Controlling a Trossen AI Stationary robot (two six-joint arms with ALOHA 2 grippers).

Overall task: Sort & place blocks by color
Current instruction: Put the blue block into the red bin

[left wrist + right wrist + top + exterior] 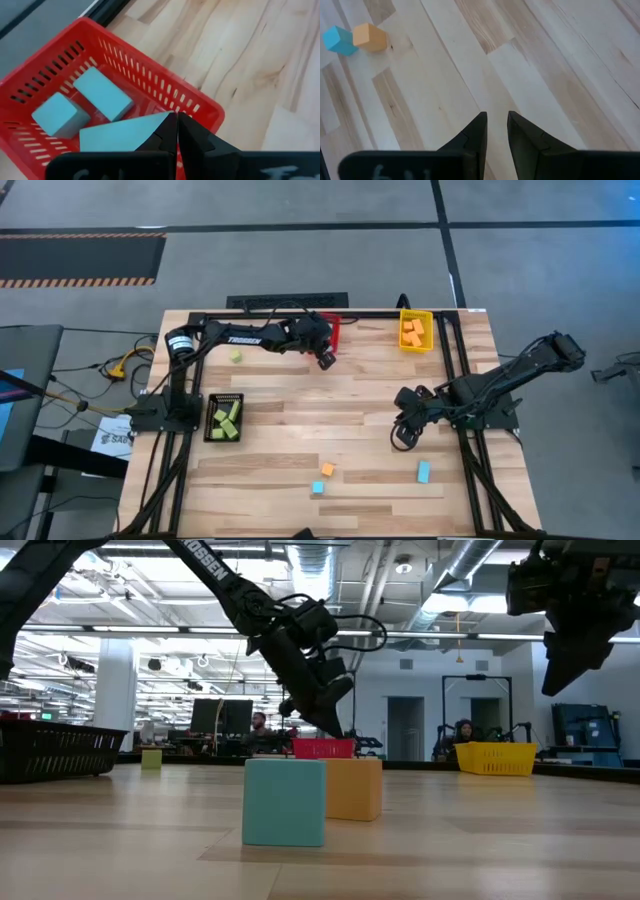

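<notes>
Now left gripper (177,131), fingers pressed together w/ nothing held, hangs over red bin (200,106) w/ three blue blocks (102,92); right gripper (496,131), slightly spread, hovers above bare table (545,60).

Two dark arms, white TROSSEN lettering, looping black cables, tapered black fingers (475,135)

Middle of the table (330,420) is wide open wood, easy to sweep through. My left gripper (325,360) sits at the far edge by the red bin (334,330), fingers together. The yellow bin (416,330) blocks the far right corner, the black bin (224,418) the left side. Near edge, the orange cube (327,469) and two blue blocks (318,488) (423,472) stand in the way.
</notes>
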